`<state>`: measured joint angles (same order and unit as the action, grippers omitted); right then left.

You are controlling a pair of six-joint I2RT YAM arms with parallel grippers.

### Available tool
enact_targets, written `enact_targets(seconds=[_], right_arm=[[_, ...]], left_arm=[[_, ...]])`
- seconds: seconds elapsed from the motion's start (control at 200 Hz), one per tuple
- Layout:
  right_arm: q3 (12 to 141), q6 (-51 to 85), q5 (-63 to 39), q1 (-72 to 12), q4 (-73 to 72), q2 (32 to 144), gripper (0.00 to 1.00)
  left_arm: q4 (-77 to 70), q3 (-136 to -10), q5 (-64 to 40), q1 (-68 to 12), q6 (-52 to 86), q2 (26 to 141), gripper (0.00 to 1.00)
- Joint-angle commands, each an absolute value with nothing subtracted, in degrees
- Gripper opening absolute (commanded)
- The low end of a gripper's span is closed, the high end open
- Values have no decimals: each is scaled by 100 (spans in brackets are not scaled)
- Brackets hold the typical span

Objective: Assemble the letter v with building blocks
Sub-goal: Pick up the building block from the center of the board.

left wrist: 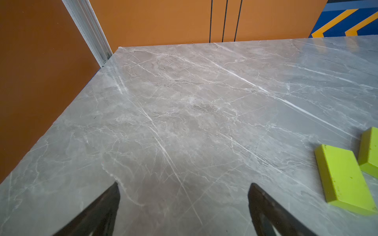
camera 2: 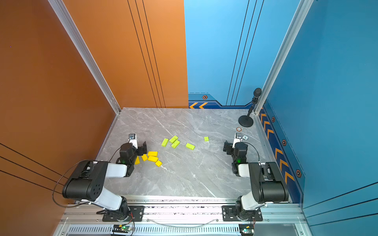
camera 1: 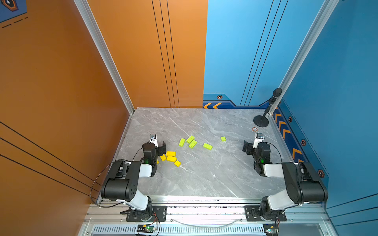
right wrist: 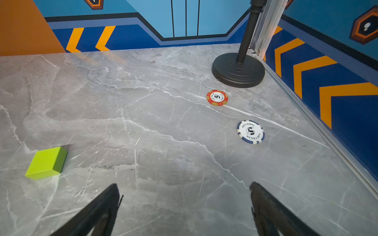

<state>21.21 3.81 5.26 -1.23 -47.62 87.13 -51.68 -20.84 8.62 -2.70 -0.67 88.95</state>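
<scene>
A: Surface, room?
B: Metal rail (camera 1: 204, 210) nearest; then grey marble table (camera 1: 204, 179); orange wall (camera 1: 61, 81) left and back, blue wall (camera 1: 235, 51) back and right.
A: Clutter? Anything blocking?
B: Far right: blue chip (right wrist: 250, 131), red chip (right wrist: 217, 97) beyond it, mic stand (camera 1: 261, 121) in the corner; all well apart from the blocks. Left arm (camera 1: 147, 159) covers most of one yellow block in a top view.
A: Grippers?
B: Left gripper (left wrist: 184, 185) fingers spread wide, nothing between; right gripper (right wrist: 183, 184) same.
A: Blocks?
B: Plain, solid, lying loose on the table; V not built yet. Five yellow blocks (camera 1: 170, 153) bunched just beside the left gripper, some touching. Green blocks (camera 1: 190, 139) farther, mid-table; three bricks close together, a fourth to their right. Green cube (camera 1: 223, 139) alone, nearer the right gripper.
</scene>
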Motion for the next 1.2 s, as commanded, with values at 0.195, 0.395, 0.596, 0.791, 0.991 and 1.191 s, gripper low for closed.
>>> enact_targets(seconds=[0.195,0.395,0.596,0.791,0.991,1.191], right_arm=[[2232,294,664,-158,-4863,8778,100],[2232,291,662,-158,-4860,8778,100],[2232,290,666,-158,-4865,8782,100],[2232,293,665,-158,-4856,8780,100],[2237,290,668,-158,-4860,8780,100],[2699,609,1554,-176,-3284,7771,100]], left_arm=[[-5245,-2189,773,-202,-112,8954,98],[-5238,-2195,746,-184,-101,8948,98],[-5238,-2193,745,-185,-91,8954,98],[-5223,-2198,740,-180,-90,8947,98],[-5229,-2171,1043,-234,-29,8928,98],[-4438,-2257,1851,-405,31,8090,98]])
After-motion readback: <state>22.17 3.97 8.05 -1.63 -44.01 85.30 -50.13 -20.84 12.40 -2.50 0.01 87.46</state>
